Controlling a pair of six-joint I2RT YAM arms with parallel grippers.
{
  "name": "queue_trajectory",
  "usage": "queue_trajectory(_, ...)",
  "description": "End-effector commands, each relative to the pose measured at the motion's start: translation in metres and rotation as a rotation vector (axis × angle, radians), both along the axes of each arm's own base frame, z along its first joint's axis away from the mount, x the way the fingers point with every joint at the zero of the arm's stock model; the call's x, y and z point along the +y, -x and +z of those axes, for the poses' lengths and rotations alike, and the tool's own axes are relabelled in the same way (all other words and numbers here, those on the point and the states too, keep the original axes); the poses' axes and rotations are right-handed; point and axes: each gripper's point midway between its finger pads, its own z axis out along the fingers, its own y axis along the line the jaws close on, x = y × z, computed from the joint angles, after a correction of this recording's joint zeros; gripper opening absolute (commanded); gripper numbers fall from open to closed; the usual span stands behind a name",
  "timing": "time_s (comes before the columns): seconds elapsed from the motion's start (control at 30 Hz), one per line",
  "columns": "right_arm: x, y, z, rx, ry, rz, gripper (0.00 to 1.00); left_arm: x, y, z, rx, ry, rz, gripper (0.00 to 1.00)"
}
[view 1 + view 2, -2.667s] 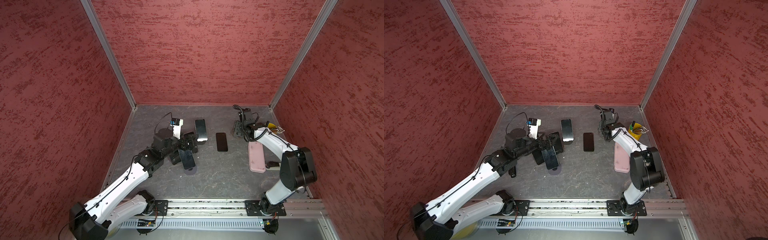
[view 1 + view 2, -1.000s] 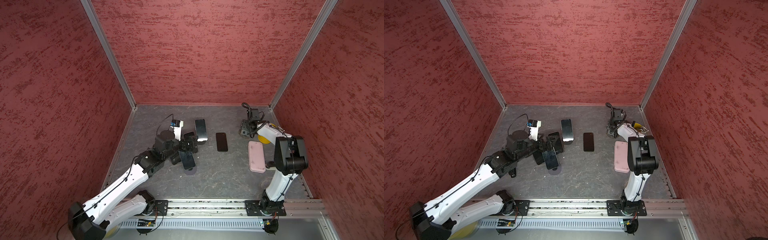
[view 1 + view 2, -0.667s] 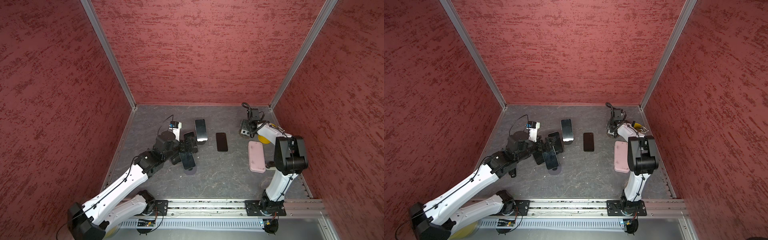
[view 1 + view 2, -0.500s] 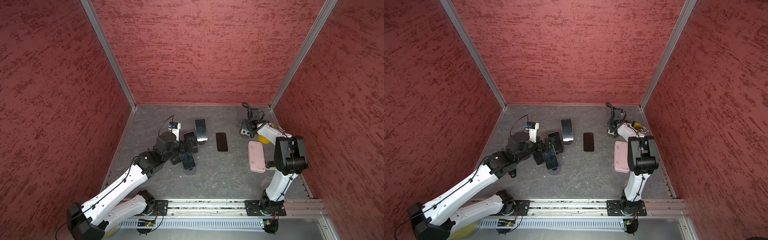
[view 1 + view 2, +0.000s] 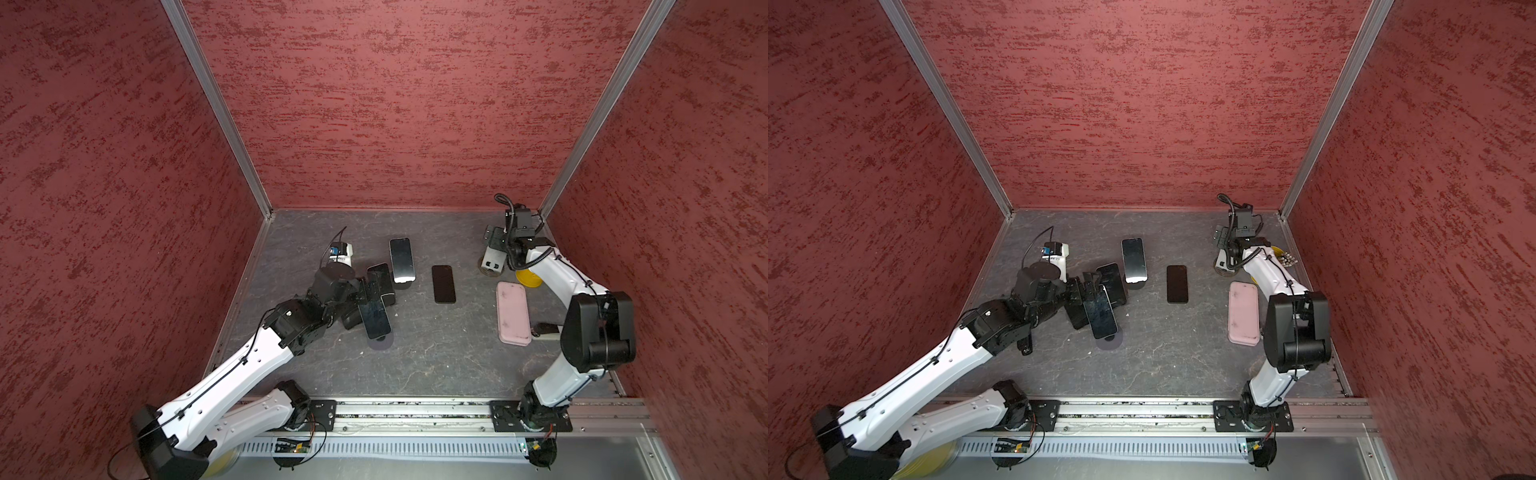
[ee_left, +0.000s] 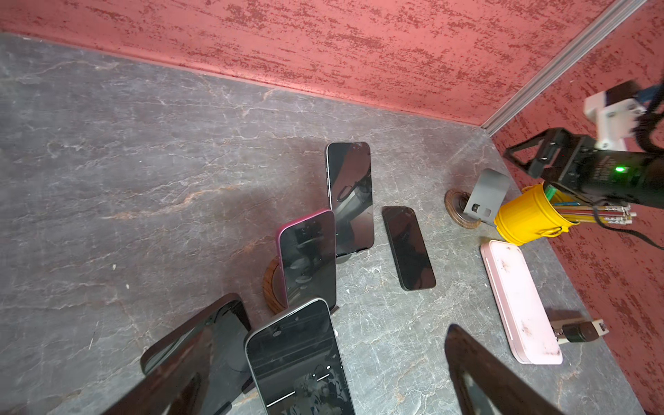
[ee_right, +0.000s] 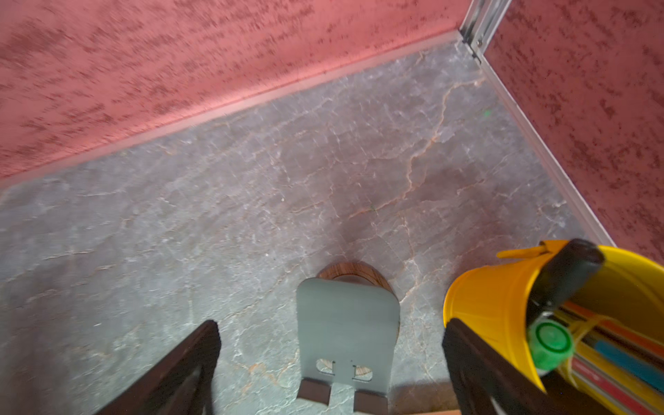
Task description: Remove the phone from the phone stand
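Silver-edged phone [image 6: 300, 359], leaning on its stand [image 5: 381, 344] at the tabletop's [image 5: 415, 365] left, between the fingers [image 6: 478, 373] of the released left claw [image 5: 369, 293] (touching neither), right claw [image 7: 330, 323] released, straddling a bare grey phone stand [image 7: 346, 316] beside a yellow pencil cup [image 7: 485, 305]

I work in a robotics lab test cell, not a lived-in room: red textured panel walls [image 5: 374, 104] meet at bare aluminium corner posts [image 5: 217, 108] and box in a grey stone-look floor [image 5: 436, 353]; my left arm [image 5: 249, 365] and right arm [image 5: 557, 374] are bolted to a metal rail [image 5: 415, 413] along the open side, with a bare circuit board [image 5: 291, 445] and loose wires below it
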Motion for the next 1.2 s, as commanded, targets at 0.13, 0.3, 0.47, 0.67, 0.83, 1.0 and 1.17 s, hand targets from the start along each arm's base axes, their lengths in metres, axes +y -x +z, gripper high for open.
queue_trajectory(0.13, 0.023, 0.022, 0.016, 0.0, -0.008, 0.086, 0.99, 0.007, 0.001, 0.001, 0.036, 0.011, 0.07, 0.99)
queue_trajectory(0.3, 0.037, 0.035, 0.026, -0.011, -0.014, 0.129, 0.99, 0.02, 0.004, -0.008, 0.09, -0.057, 0.152, 1.0)
queue_trajectory(0.47, 0.055, 0.045, 0.034, -0.023, -0.022, 0.177, 0.99, 0.024, 0.01, -0.021, 0.145, -0.104, 0.217, 1.0)
queue_trajectory(0.67, 0.09, 0.056, 0.034, -0.019, -0.022, 0.261, 0.99, 0.024, 0.015, -0.033, 0.181, -0.084, 0.243, 1.0)
queue_trajectory(0.83, 0.128, 0.068, 0.037, -0.038, -0.04, 0.355, 0.99, 0.022, 0.017, -0.038, 0.186, -0.076, 0.239, 0.99)
queue_trajectory(1.0, 0.163, 0.071, 0.023, -0.007, -0.035, 0.434, 0.99, 0.018, 0.016, -0.037, 0.178, -0.069, 0.22, 1.0)
queue_trajectory(1.17, 0.202, 0.07, 0.015, 0.009, -0.037, 0.51, 0.99, 0.015, 0.014, -0.036, 0.167, -0.066, 0.202, 1.0)
